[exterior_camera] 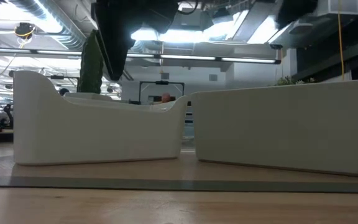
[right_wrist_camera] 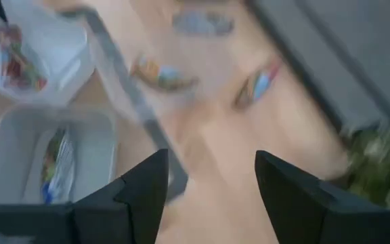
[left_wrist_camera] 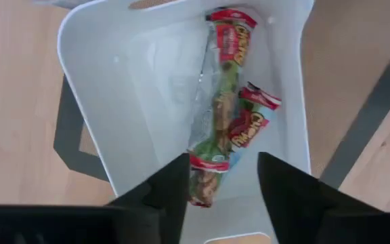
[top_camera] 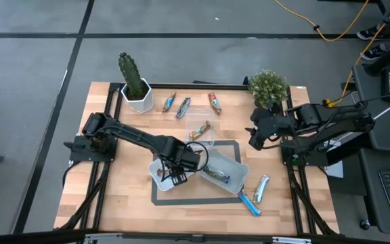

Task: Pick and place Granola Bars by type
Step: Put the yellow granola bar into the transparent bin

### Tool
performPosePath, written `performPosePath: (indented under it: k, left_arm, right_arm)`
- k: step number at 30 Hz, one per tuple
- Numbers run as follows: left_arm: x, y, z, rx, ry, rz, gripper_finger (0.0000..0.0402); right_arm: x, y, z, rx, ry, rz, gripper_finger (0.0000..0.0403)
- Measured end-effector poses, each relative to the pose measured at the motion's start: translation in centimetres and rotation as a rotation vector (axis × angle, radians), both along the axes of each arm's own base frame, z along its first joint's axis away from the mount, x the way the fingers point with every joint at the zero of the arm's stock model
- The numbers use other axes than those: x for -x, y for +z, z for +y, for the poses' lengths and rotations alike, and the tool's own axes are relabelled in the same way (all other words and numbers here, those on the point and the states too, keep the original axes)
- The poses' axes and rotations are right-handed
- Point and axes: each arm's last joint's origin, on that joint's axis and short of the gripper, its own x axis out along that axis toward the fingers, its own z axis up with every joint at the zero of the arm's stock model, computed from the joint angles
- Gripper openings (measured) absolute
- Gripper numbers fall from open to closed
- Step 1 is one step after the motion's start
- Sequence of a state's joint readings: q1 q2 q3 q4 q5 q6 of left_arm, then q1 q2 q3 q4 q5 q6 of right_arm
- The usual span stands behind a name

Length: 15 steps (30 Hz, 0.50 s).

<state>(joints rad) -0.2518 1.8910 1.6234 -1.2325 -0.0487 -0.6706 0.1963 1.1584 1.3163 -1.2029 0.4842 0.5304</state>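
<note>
- Hovered over the left-hand white square plastic tub (top_camera: 160,171), inside the dark taped rectangle (top_camera: 230,144) at table centre: left gripper (top_camera: 175,177), fingers parted and holding nothing, as seen in the left wrist view.
- Held in that tub (left_wrist_camera: 107,102): two red-orange wrapped granola bars (left_wrist_camera: 230,81), lying overlapped along its floor, directly ahead of the open left fingers (left_wrist_camera: 175,186).
- Held in the neighbouring white tub (top_camera: 235,163) on the right: a blue-and-silver wrapped bar (top_camera: 217,175).
- Left loose on the pale wooden tabletop (top_camera: 114,196): three bars in a row near the far edge (top_camera: 183,106), one more just beyond the tubs (top_camera: 200,131), and two blue-silver ones near the front right (top_camera: 254,193).
- Moved above the right side of the table, near the small leafy potted plant (top_camera: 269,88): right gripper (top_camera: 256,139), fingers spread wide and empty in its own wrist view.
- Stood at the far left corner, clear of the work: green cactus in a white pot (top_camera: 135,81).
- Judged to be just after a drop into the left tub, sorting roughly a third done.
- Called for next: lifting clear of the tub wall, then reaching for a loose bar and matching wrapper colour to the right tub.
- Risked: clipping the tub rim on the way up.
</note>
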Motion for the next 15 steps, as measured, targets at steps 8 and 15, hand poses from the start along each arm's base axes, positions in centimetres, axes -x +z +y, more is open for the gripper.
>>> performPosePath:
  k: [8,15]
  left_arm:
    - [1.4,1.9,0.5,-0.183,0.017,-0.042,0.0199]
    - [2.7,4.1,1.3,-0.297,0.033,-0.118,0.0197]
  right_arm:
    - [1.9,-4.7,1.9,-0.327,-0.137,0.197,0.0222]
    - [4.2,-12.3,4.8,-0.519,-0.383,0.344,0.0222]
